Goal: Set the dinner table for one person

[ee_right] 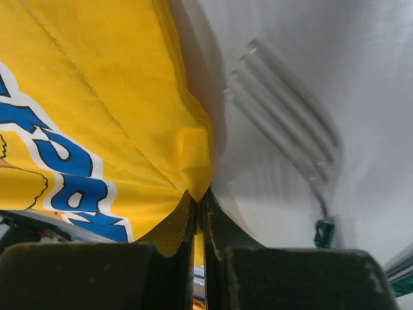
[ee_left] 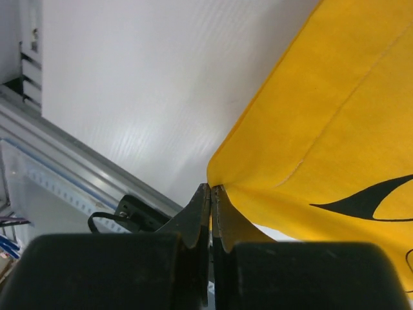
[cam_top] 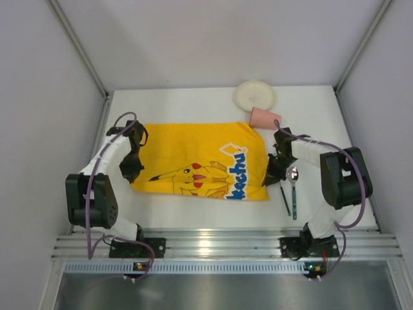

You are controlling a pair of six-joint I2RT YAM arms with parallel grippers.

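Both tools pinch the yellow mat [cam_top: 193, 152]: left tool [ee_left: 211, 188] on its near-left corner, right tool [ee_right: 198, 194] on its near-right. The white worktop [cam_top: 187, 103] beneath (stiff, fixed, nothing to grasp) fills the cell floor; the limp cloth likely handles best by corners.

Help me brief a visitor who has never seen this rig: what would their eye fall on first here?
The bright yellow Pikachu-print cloth, spread across the middle of the white table, dominates. The left gripper and right gripper are each pinched shut on a corner of it, one at each side. A pale plate and pink cup sit by the cloth's far right corner.
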